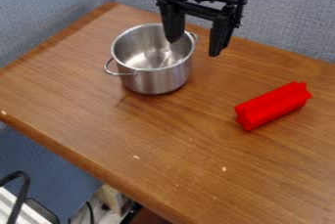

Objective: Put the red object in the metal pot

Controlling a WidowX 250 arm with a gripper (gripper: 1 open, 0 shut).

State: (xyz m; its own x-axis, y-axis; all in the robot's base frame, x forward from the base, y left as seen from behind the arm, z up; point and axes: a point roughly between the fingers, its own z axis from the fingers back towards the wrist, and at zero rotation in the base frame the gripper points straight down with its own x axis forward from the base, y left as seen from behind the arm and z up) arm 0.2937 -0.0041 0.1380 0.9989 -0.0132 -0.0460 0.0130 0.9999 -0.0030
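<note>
Red bar (273,106) lies on tabletop (118,130), well right of empty pot (153,61); hand (197,40) hangs over pot's far rim, fingers spread, holding nothing.

Wooden table (118,120) was medium-brown, grain visible, set cornerwise in view, near edge running down toward bottom right. Two items sat directly on it: metal pot (153,60) upright at upper middle, and red object (273,105) lying flat toward the right edge, long axis angled up-right. The two were well apart, bare wood between them.
</note>
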